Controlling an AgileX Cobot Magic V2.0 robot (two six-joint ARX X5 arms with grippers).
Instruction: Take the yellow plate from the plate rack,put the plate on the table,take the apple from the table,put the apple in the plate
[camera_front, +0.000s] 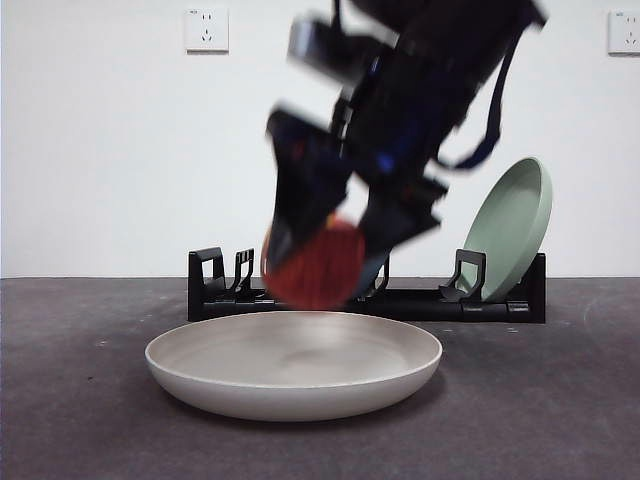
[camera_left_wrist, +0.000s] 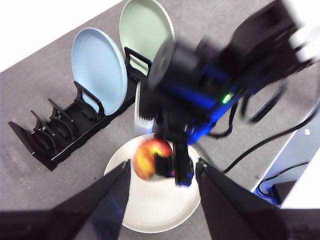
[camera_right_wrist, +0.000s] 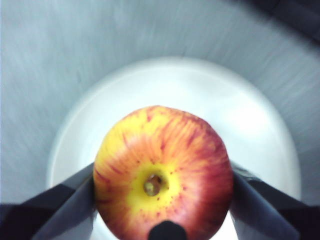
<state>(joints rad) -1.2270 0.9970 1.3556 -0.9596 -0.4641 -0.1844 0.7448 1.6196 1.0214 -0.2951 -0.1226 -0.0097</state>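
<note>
Apple (camera_right_wrist: 162, 172) clamped between the two black jaws of the right gripper (camera_right_wrist: 162, 200), one jaw pressed against each side, stem dimple facing the wrist camera. Hangs in the air directly above the yellow plate (camera_front: 230, 385), just clear of its surface in the front view, blurred there along with the arm. Red with yellow-orange streaks; yellow patch around the stem.

Yellow plate lies flat on the table (camera_front: 80, 400), right side up, raised rim all round, just in front of the plate rack (camera_front: 400, 303). Fills most of the right wrist view below the apple.

Plate rack stands long and black behind the plate. Holds the pale green plate (camera_left_wrist: 145, 27) on edge at one end and the blue plate (camera_left_wrist: 97, 65) on edge in the next slot beside it; remaining slots towards the other end bare.

Left gripper (camera_left_wrist: 162, 185) held high above the scene, jaws apart, gripping nothing, looking down on the right arm, the apple and the plate.

Two white wall sockets (camera_front: 206, 29) on the pale wall behind.
</note>
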